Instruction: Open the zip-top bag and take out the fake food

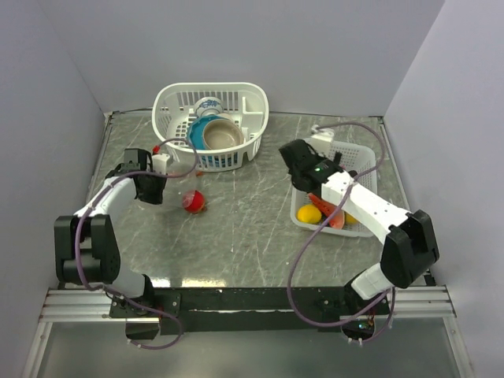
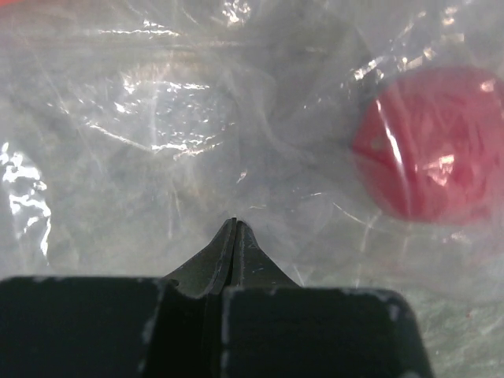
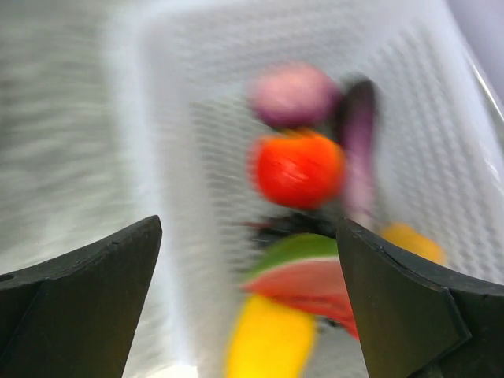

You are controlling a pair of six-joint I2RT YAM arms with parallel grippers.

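Note:
The clear zip-top bag (image 1: 186,186) hangs from my left gripper (image 1: 156,179) at the left of the table, with a red apple (image 1: 193,202) inside it at the bottom. In the left wrist view the bag (image 2: 181,118) fills the frame, its creases run out from my shut gripper (image 2: 235,224), and the apple (image 2: 437,146) shows through the plastic. My right gripper (image 1: 298,161) is open and empty over the white tray (image 1: 368,175). The blurred right wrist view shows the gripper (image 3: 248,228) above a purple onion (image 3: 293,94), an orange-red fruit (image 3: 298,167), an eggplant (image 3: 358,130), a watermelon slice (image 3: 303,279) and a yellow piece (image 3: 272,339).
A white basket (image 1: 177,98) with ceramic bowls (image 1: 220,134) stands at the back, just behind the bag. Grey walls close in the table on the left, back and right. The tray lies near the right wall.

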